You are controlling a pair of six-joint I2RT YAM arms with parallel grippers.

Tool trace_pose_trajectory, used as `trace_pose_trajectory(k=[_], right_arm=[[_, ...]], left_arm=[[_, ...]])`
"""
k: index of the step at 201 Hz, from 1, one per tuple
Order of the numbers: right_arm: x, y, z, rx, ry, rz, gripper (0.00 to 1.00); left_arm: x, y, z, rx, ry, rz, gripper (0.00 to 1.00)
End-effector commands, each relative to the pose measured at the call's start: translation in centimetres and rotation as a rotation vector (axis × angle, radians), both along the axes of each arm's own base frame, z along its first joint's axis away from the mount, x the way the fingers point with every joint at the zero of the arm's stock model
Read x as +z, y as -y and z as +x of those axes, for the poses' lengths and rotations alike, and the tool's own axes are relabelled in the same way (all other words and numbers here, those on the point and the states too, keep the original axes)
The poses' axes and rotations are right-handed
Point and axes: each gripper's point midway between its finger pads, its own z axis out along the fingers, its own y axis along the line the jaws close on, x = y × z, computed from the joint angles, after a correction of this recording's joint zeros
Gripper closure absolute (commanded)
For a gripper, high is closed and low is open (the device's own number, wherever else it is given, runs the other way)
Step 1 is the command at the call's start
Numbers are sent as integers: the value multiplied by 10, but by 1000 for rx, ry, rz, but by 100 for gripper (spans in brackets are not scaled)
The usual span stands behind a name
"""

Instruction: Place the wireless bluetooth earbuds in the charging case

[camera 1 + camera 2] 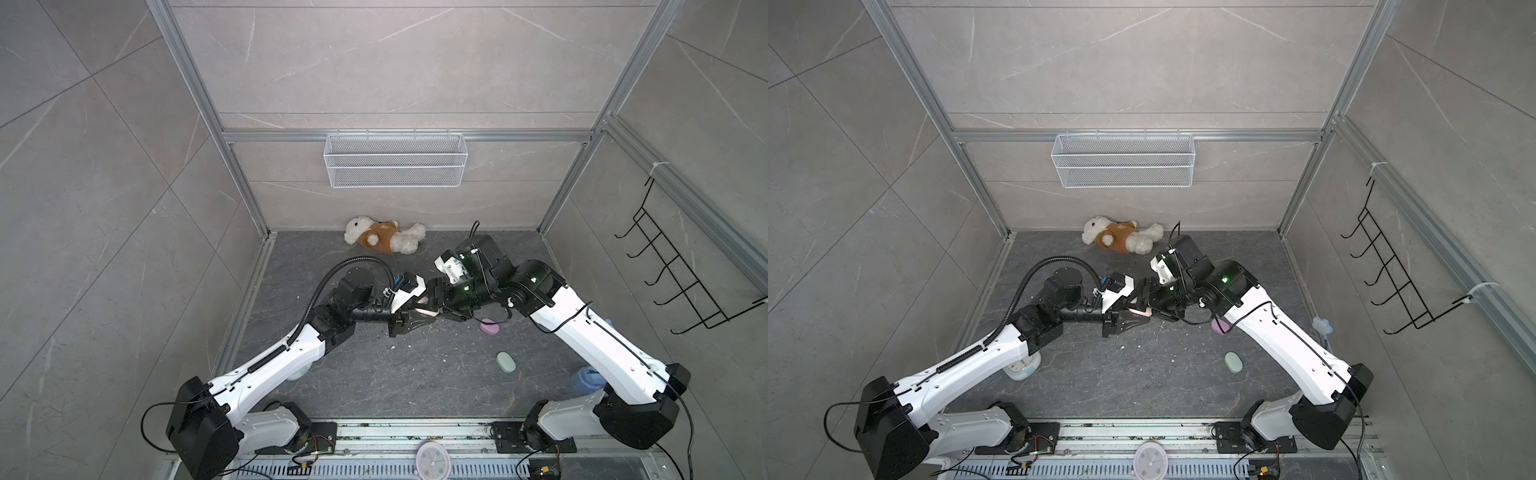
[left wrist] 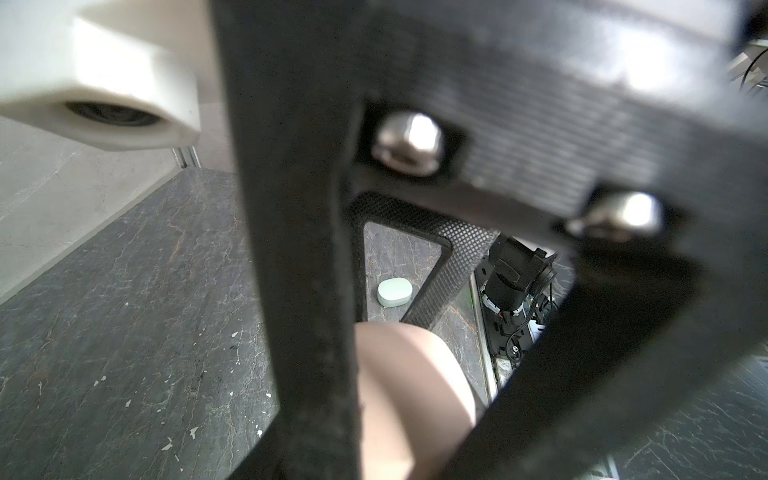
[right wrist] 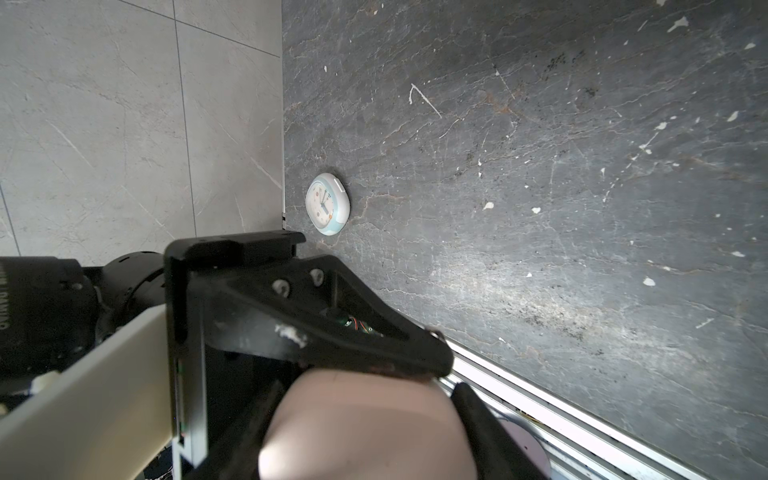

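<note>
A peach charging case [image 1: 426, 311] hangs above the middle of the dark floor, caught between both grippers. My left gripper [image 1: 417, 318] is shut on it from the left; in the left wrist view the peach case [image 2: 407, 386] fills the gap between the jaws. My right gripper [image 1: 435, 305] meets it from the right, and in the right wrist view its fingers press against both sides of the peach case [image 3: 365, 428]. A lilac case [image 1: 489, 327] and a mint green case [image 1: 506, 361] lie shut on the floor at the right. The earbuds are out of view.
A teddy bear [image 1: 384, 236] lies by the back wall under a white wire basket [image 1: 395, 160]. A black hook rack [image 1: 681, 270] hangs on the right wall. A small clock [image 1: 1021, 368] sits under the left arm, another clock [image 1: 432, 459] on the front rail. White specks dot the floor.
</note>
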Motion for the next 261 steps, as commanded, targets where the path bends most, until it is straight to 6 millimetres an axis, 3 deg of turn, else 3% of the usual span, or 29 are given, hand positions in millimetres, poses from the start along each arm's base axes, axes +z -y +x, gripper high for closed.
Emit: trace_pose_trajectory(k=[1,30,63,101,167,225,261], right_arm=[[9,11,2,-47,43,0,57],[3,31,8,-95,64,-59,57],[-22,60,17,-162,83,-158,57],[-82,82,25,-198,74,-306,57],[-197,108,34,-240,67,-510,59],[-250,114,40,-224,69,-619,60],[-271,115,39,-204,66,-664,60]], left_arm=[[31,1,-2,-7,100,-71,68],[25,-3,2,41,86,-61,26],[-3,-20,13,180,30,-14,1],[-38,-46,23,358,-80,74,0],[-52,-75,30,518,-129,130,0],[-58,-81,38,576,-146,146,0],[-57,-83,38,589,-147,141,0]])
